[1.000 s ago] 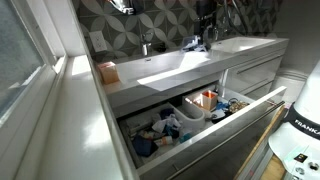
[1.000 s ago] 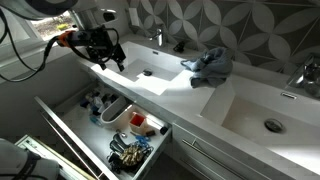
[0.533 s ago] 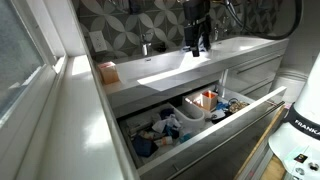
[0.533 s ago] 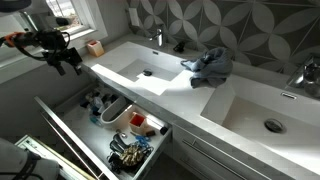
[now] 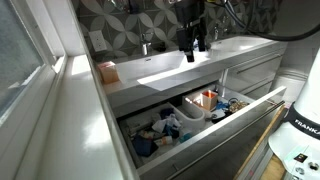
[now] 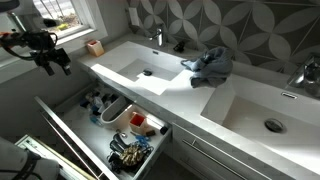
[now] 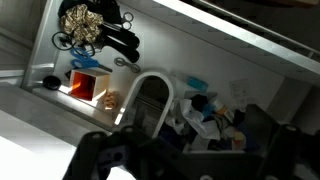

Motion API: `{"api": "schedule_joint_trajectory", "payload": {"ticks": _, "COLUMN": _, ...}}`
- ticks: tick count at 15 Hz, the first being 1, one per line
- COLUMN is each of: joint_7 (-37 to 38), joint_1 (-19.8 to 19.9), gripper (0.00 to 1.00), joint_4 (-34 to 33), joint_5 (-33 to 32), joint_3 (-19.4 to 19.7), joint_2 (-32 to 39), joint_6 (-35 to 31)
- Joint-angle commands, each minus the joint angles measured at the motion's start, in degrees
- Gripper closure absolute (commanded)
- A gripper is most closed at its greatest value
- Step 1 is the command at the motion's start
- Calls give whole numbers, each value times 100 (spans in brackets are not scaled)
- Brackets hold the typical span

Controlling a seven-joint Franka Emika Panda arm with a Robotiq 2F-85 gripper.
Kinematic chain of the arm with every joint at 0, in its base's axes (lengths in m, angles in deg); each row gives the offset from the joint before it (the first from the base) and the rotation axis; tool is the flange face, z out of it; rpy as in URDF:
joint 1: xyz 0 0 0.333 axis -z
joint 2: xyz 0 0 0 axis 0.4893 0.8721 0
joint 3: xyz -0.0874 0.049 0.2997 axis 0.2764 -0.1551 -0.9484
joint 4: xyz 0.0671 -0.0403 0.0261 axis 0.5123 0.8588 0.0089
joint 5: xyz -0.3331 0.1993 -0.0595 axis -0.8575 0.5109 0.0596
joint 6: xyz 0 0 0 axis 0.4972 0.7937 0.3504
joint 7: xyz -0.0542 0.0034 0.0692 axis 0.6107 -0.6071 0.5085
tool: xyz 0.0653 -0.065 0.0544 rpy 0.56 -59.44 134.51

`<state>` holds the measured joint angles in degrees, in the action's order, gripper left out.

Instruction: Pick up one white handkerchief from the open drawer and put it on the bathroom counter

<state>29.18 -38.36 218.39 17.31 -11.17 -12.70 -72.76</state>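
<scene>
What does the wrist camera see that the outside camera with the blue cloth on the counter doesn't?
Only the wrist view: the drawer's inside up close, filling the picture. Only the exterior view: most of the bathroom counter, a faucet and the blue cloth. Both: the open drawer, its orange item and black tangle.

white capital letters are printed on a black band around the glossy white robot casing at the lower right edge in an exterior view. the lettering is set at a slant along the casing and is cut by the picture's edge: "frank" can be made out, and the rest is lost. small dark marks below it on the same casing are too small to be read. any print on the small orange items in the wide grey-fronted open drawer is blurred in the wrist view and cannot be read.
</scene>
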Motion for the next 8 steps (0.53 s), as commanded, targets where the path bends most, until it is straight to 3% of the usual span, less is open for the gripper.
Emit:
{"api": "schedule_joint_trajectory", "payload": {"ticks": 1, "joint_7": 0, "joint_1": -1, "gripper": 0, "joint_4": -13, "joint_5": 1, "joint_3": 2, "joint_2": 2, "joint_6": 19}}
{"api": "schedule_joint_trajectory", "payload": {"ticks": 8, "joint_7": -1325, "joint_1": -684, "gripper": 0, "joint_4": 45, "joint_5": 183, "joint_3": -146, "joint_2": 1110, "joint_6": -1471}}
